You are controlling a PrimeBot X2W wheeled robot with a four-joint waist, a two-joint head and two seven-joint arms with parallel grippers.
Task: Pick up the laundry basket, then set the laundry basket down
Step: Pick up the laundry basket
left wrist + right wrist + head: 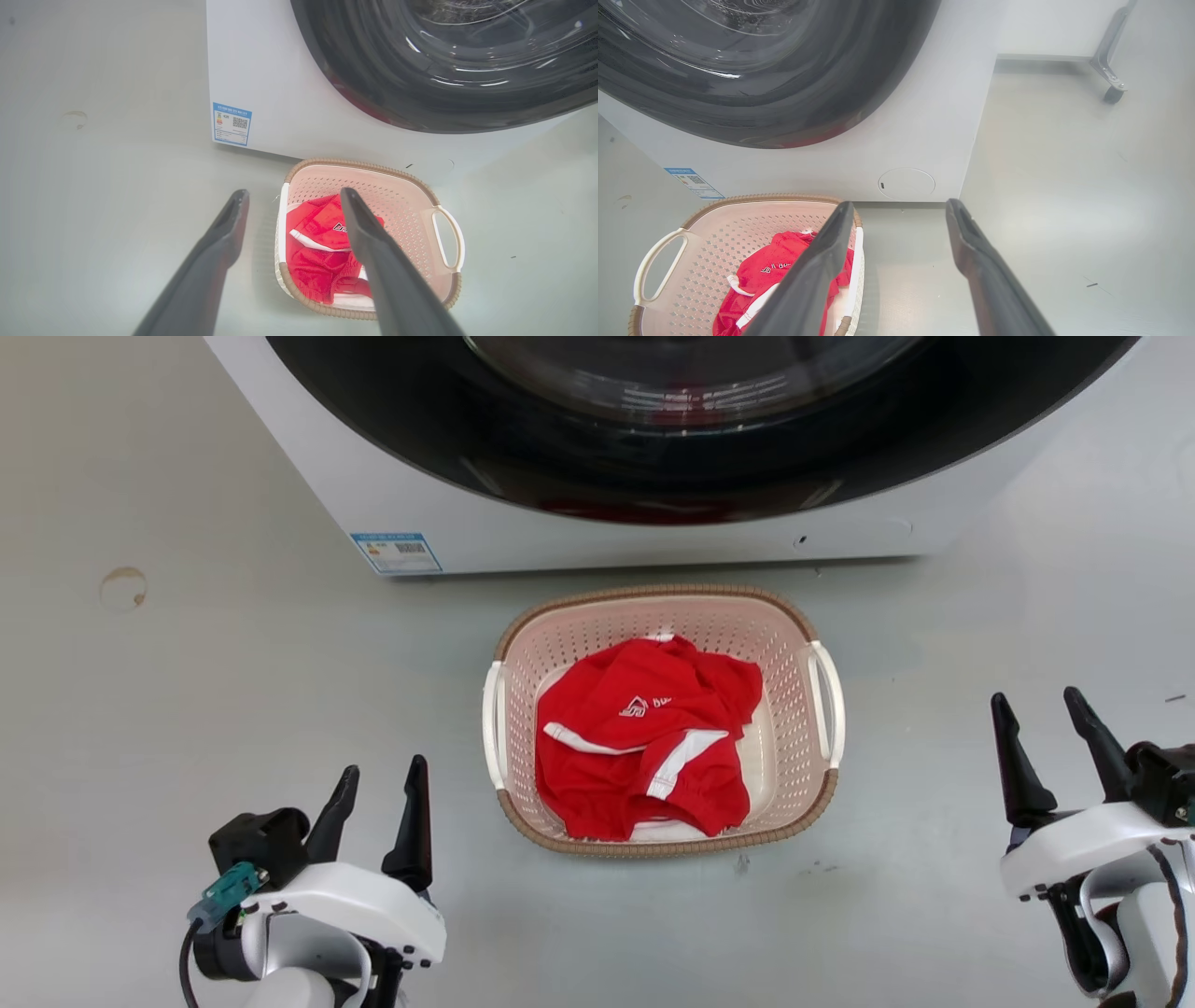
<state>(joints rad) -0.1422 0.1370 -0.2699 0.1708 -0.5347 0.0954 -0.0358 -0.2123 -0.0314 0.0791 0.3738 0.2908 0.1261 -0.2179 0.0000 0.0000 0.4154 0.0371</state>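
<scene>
Tools: my left tool [384,765] and right tool [1036,695], fingers spread, empty.
Laundry basket [653,590]: on the floor, 2 o'clock from my left tool, 9 o'clock from my right; washer [485,513] at its 12.
Handling: likely light, stiff, slick plastic; red garment [644,747] soft.
Hold: white side handles [492,723], at 9 and 3 o'clock.

The left gripper [384,765] and right gripper [1036,695] look alike. Each has two long black fingers [411,821] tapering to blunt tips, set in a glossy white shell [364,905] with small dark screws [413,962] along its edge. A black block [257,840] sits beside each. The left one carries a teal plug [224,889] on a black cable [187,952]. A dark line [1174,896] edges the right forearm.
</scene>
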